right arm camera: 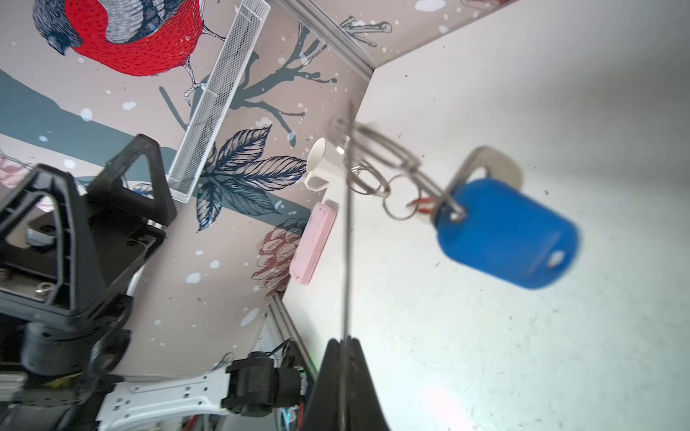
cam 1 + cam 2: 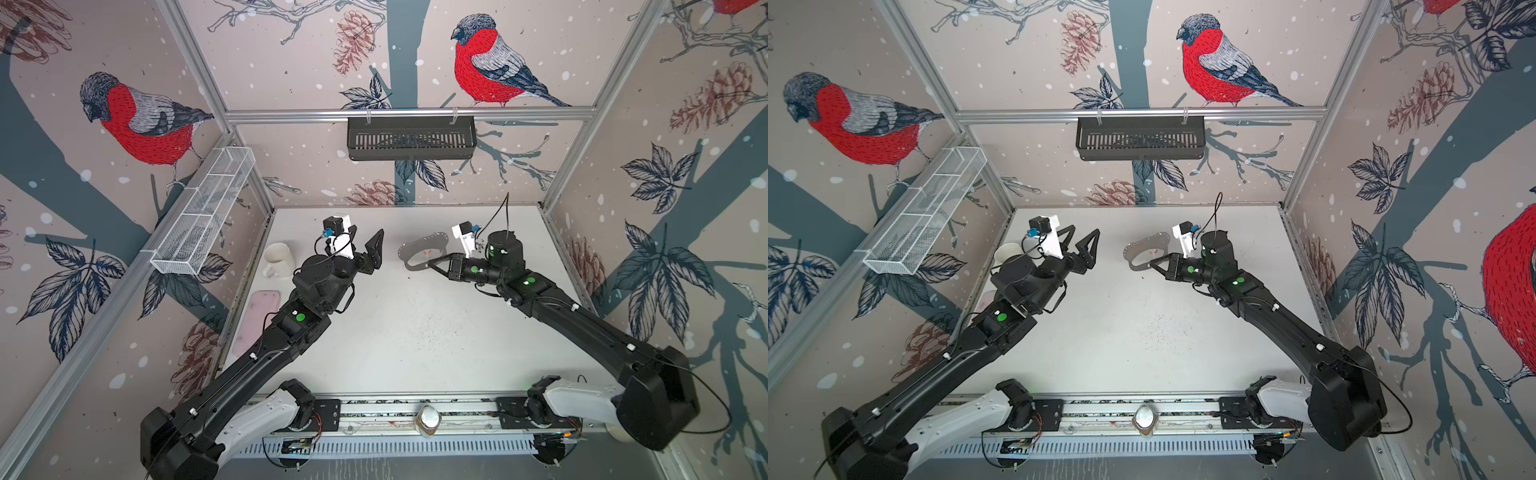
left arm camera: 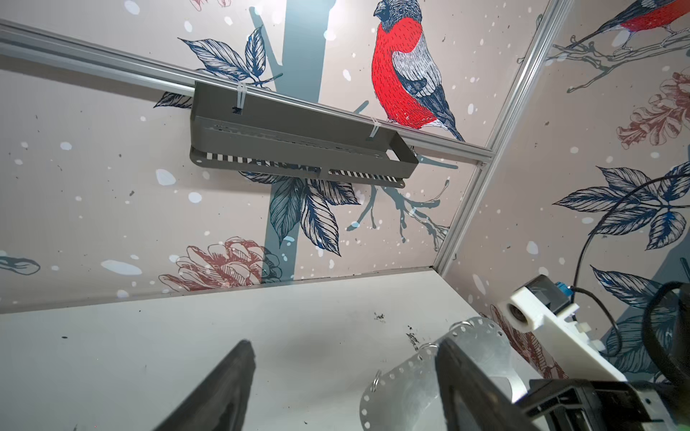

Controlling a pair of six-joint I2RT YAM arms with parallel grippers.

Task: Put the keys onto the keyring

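Two grippers show, one on each arm. The right gripper (image 2: 431, 264) has its jaws pressed together on the edge of the single keyring (image 3: 478, 347), a flat grey plate held up off the table (image 2: 415, 332). Its arm comes in from the front right, with the wrist bent so the fingers point toward the middle. One bunch of keys (image 1: 500, 168) hangs by linked rings from the plate. The right wrist view shows one silver key head, one blue tag (image 1: 507, 235) and a sliver of one red tag (image 1: 423, 203), all blurred. The left gripper (image 2: 1086, 232) stands spread and empty, near the plate but apart from it. It is raised above the table on an arm reaching in from the front left, fingers toward the back wall. Farther out, by the left wall, lie one white mug (image 2: 277, 259) and one pink case (image 2: 259, 320). Two baskets hang on the walls: one white mesh basket (image 2: 203, 218) and one dark slotted basket (image 2: 411, 137).
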